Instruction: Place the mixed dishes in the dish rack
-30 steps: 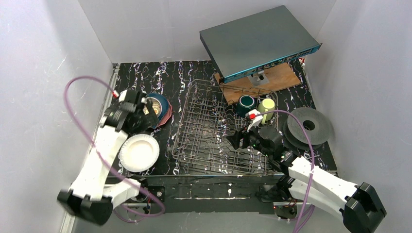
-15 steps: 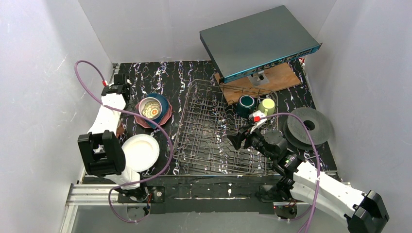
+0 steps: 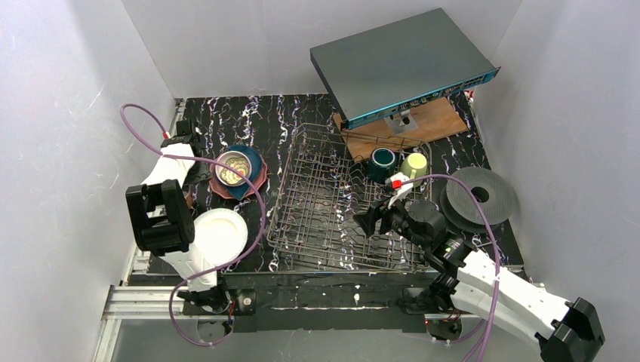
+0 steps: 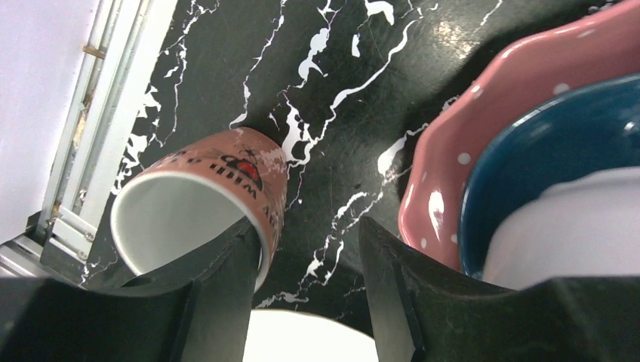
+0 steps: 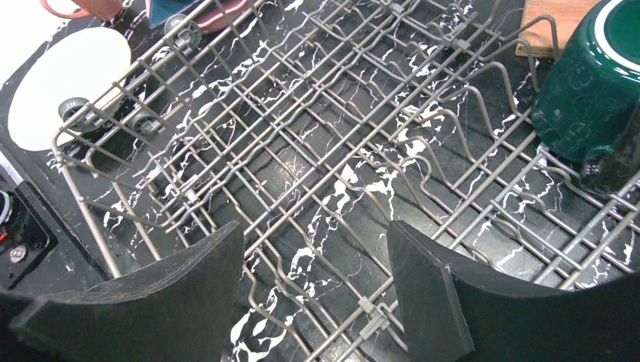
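My left tool [image 4: 309, 240] is down at the left edge of the tabletop [image 3: 226, 113], over the salmon-pink mug [image 4: 204, 188], which stands upright with its mouth up. One finger sits at the mug's rim and the other stands clear of it with bare tabletop between, so the tool is released, not clamped on anything. Just beside it is the pink dotted plate [image 4: 445, 173], stacked with the dark blue plate [image 4: 558, 121] and a white bowl [image 4: 573, 219]. The cream plate [image 3: 219, 235] lies nearer me. My right tool [image 5: 315, 230] hangs released over the dish rack [image 5: 302, 151], grasping nothing. The dark teal mug [image 5: 589, 90] and light green mug [image 3: 413, 165] stand at the rack's far right corner.
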You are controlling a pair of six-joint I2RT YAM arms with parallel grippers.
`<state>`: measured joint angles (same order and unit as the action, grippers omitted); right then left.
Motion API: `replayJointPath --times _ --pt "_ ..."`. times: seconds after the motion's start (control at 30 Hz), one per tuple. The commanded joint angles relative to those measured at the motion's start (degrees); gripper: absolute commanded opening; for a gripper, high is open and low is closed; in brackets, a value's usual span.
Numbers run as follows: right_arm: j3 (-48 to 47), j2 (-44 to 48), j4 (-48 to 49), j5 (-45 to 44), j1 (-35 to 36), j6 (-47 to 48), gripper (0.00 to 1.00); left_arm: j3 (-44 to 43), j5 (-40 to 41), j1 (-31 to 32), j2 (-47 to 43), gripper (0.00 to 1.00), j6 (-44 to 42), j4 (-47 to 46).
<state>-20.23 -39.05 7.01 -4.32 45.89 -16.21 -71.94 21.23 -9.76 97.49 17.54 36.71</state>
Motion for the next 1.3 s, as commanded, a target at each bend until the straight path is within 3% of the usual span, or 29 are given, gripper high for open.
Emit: replayJointPath --times 0.0,0.23,0.53,0.7,0.87,1.0,1.27 --pt "-7.1 2.9 -6.6 -1.3 0.3 -0.1 0.78 1.5 -0.6 -1.4 -0.2 0.47 0.5 -1.2" --pt "-11.9 5.0 -13.4 -5.3 0.4 0.2 0.81 -0.9 -0.5 -2.2 3.2 0.31 0.6 0.4" --pt "-17.2 4.3 -20.9 -8.5 0.3 -8.2 0.81 0.4 -2.4 -2.1 -2.6 0.00 0.7 0.8" --pt "-21.1 2.4 -25.3 -9.2 0.3 -9.8 0.83 2.4 -1.1 -2.2 -8.9 0.00 0.8 0.1" --pt "-22.5 1.4 -26.5 -7.9 0.3 -13.0 0.98 7.3 -1.1 -2.2 -20.5 0.00 1.4 -3.1" --pt "-23.5 0.1 -26.7 -5.3 0.3 -14.1 0.98 12.7 -8.7 -0.1 -32.8 0.00 -0.3 -10.4" --pt "-26.0 -6.0 -27.5 0.0 0.4 -15.0 0.94 23.1 -37.8 14.1 -49.2 0.00 -2.1 -32.5"
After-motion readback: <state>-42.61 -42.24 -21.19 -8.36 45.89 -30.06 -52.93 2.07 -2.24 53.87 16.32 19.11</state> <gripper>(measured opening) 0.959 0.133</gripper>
